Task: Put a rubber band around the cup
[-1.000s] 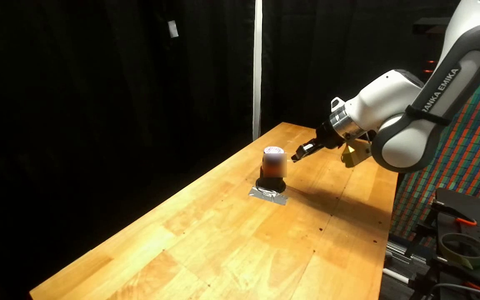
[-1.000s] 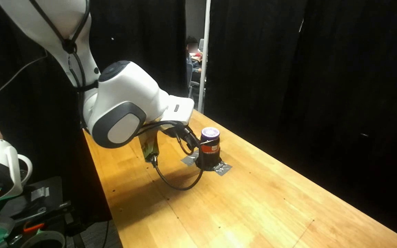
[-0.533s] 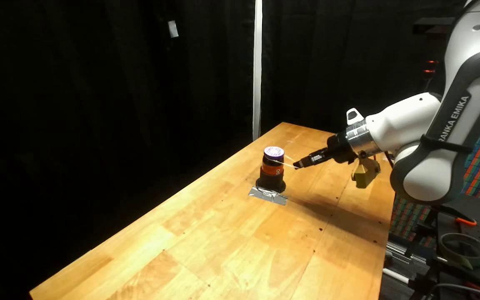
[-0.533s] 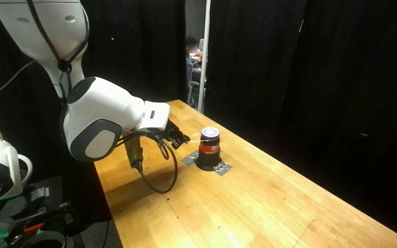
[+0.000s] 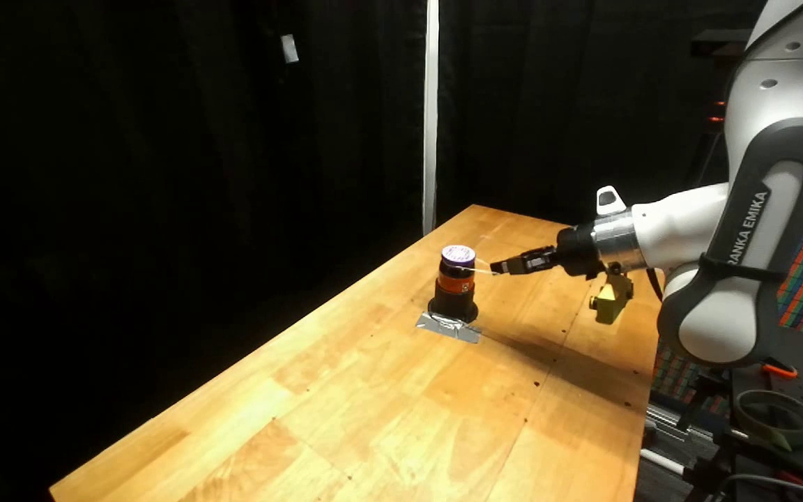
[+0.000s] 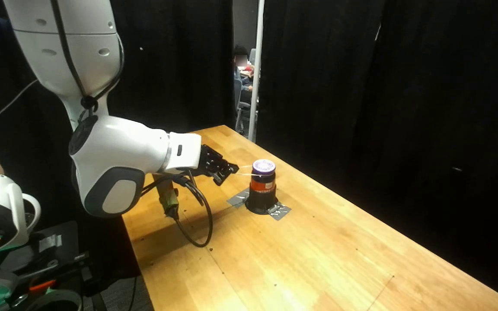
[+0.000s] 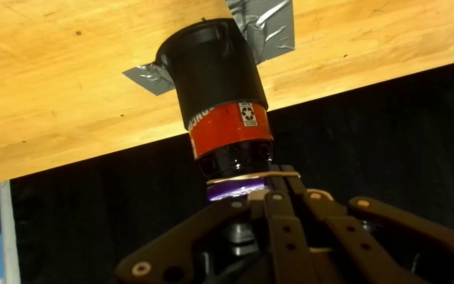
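Wooden desk [image 5: 373, 418]; arm [image 6: 115, 142] reaches over it. Claw [image 7: 285, 173]: jaws together at the tips. Cup [image 7: 231, 128] stands upright on desk in a black holder [image 7: 217, 71], near claw, gap between them in both exterior views. Gray tape [image 7: 272, 31] at holder's foot. Purple lid [image 7: 239, 187] on top. Band [image 7: 246, 177] stretches from claw tips, strands pass either side of cup's top; pinched or hooked there, can't tell.

Looking down from well back, both exterior views face the purple-lidded jar [image 5: 456, 282] from opposite sides of the Franka arm [image 5: 757, 223], sharing jar, arm and wooden tabletop [image 5: 373, 404]. And the wrist view, right in close, faces the jar's side past the Robotiq gripper [image 7: 283, 170], upside down, tabletop above the jar!
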`<state>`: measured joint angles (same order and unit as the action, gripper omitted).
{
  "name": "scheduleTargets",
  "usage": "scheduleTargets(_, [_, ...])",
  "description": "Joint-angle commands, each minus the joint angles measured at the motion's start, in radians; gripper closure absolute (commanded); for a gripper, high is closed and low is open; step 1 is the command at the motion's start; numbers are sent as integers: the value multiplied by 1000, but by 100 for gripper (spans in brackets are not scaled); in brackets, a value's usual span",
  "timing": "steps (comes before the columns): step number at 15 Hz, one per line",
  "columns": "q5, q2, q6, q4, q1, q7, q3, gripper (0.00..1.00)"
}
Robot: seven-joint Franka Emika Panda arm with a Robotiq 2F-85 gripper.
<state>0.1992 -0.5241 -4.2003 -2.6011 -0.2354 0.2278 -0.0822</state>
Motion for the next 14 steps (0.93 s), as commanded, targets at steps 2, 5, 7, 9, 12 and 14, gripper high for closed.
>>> scheduleTargets(2, [12,-3,-17,49,-43,-5,33,91])
scheduleTargets(5, [12,-1,-17,79,-52,-5,41,89])
scheduleTargets(7, [13,-26,-62,86,-50,-5,35,90])
scheduleTargets(9, [22,-28,-47,74,-1,-32,-18,64])
scheduleTargets(12, [5,-17,10,65,18,-25,-37,80])
scheduleTargets(14, [5,-18,13,58,23,-23,-42,63])
